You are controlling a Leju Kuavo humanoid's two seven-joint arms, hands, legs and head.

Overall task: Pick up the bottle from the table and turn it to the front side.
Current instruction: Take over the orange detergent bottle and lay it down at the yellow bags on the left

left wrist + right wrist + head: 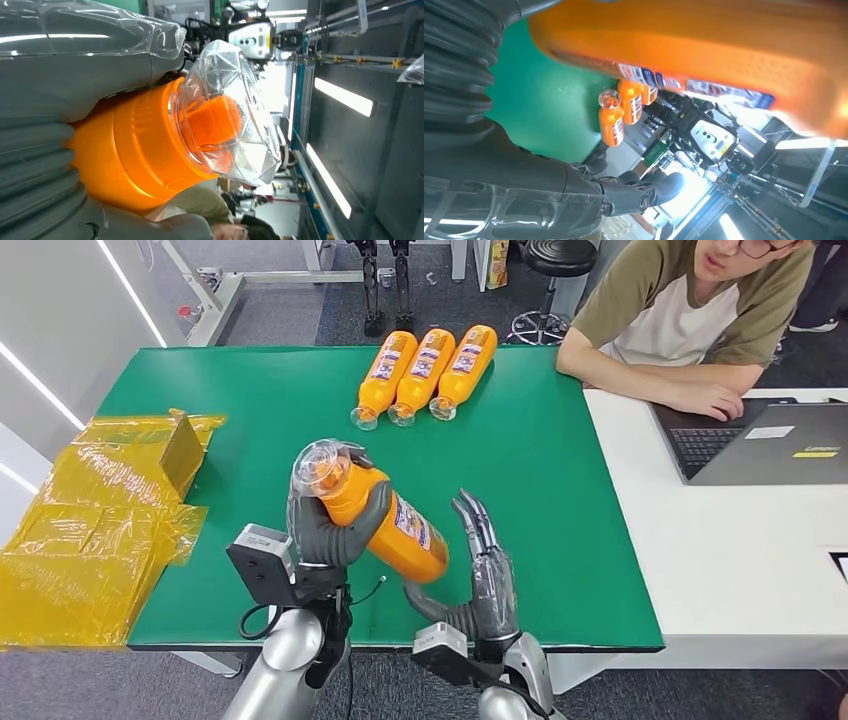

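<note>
Above the table (pixel 540 470), left hand (pixel 325 525) fingers grip the bottle (pixel 385 520); right hand (pixel 485 580) spread beside it.

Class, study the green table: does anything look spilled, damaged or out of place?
Nothing spilled or damaged. Three bottles lie side by side; the held bottle is tilted in the left hand, as the task requires. Crumpled yellow wrapping overhangs the table.
</note>
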